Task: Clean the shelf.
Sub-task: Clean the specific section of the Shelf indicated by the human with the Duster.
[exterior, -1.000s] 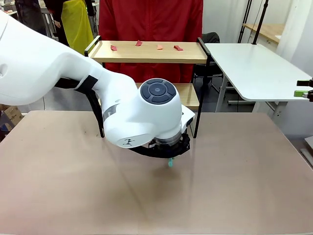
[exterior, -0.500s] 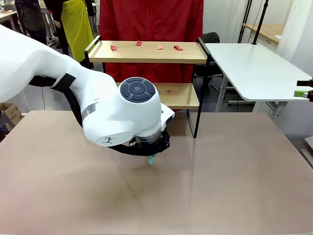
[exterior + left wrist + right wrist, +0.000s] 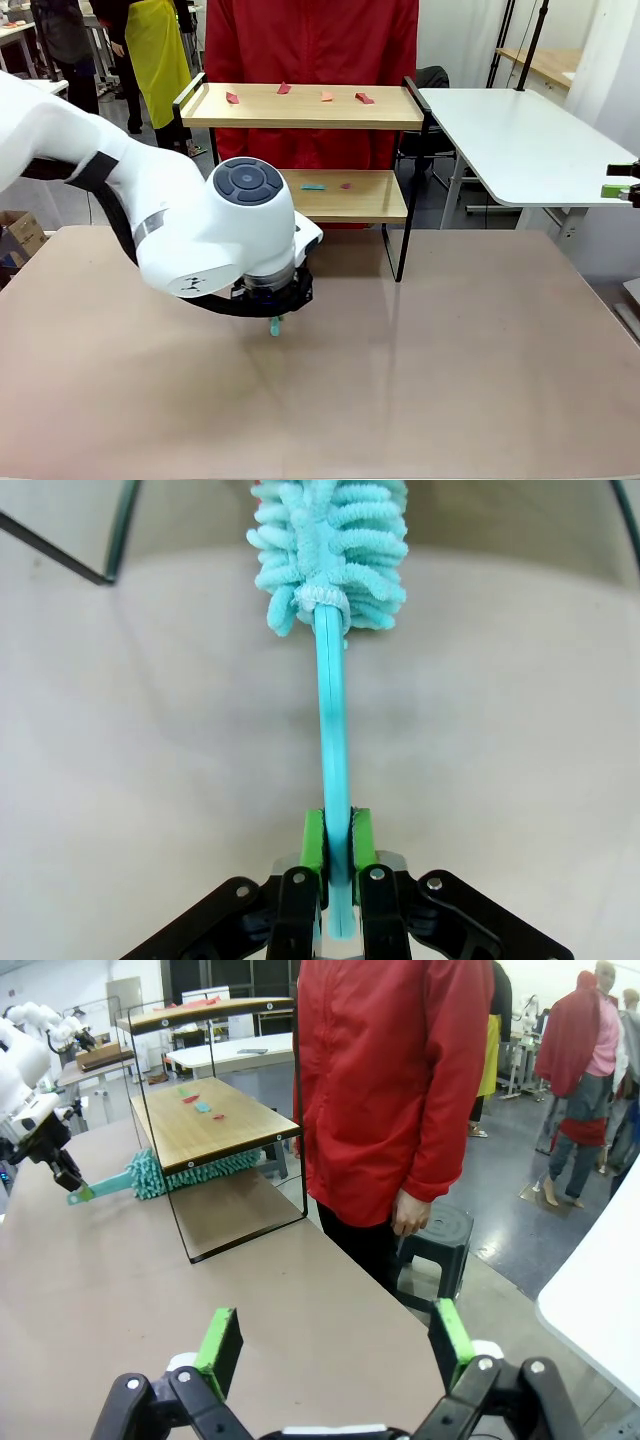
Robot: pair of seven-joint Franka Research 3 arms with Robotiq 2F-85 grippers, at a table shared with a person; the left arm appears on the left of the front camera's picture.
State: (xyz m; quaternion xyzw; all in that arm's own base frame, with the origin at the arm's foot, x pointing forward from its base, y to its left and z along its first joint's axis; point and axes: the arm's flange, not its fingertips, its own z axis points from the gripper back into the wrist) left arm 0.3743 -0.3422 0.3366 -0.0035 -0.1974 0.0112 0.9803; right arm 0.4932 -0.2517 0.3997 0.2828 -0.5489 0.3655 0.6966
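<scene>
Front: the two-tier light-wood, black-framed shelf (image 3: 300,105), red scraps (image 3: 285,89) on it, stands beyond the left pincer (image 3: 274,322). 
Left wrist: it clamps a fluffy teal duster (image 3: 335,730). 
Right wrist: the right pincer (image 3: 335,1345) stands apart, empty. The duster head lies under the lower board, so I judge this a leftward sweep of the tabletop. Next, keep it sweeping left under that board.

Shelf (image 3: 300,105) stands on tabletop (image 3: 450,350), far side; person (image 3: 310,40) behind it. 4 scraps (image 3: 283,88) on top board, more on lower. Left tool (image 3: 337,845) in front w/ duster (image 3: 335,730), head under lower board.

Your glossy white left arm (image 3: 150,205) bears a dark grey round cap (image 3: 247,181); below that cap, its black left gripper (image 3: 338,830) has green pads (image 3: 313,838).
</scene>
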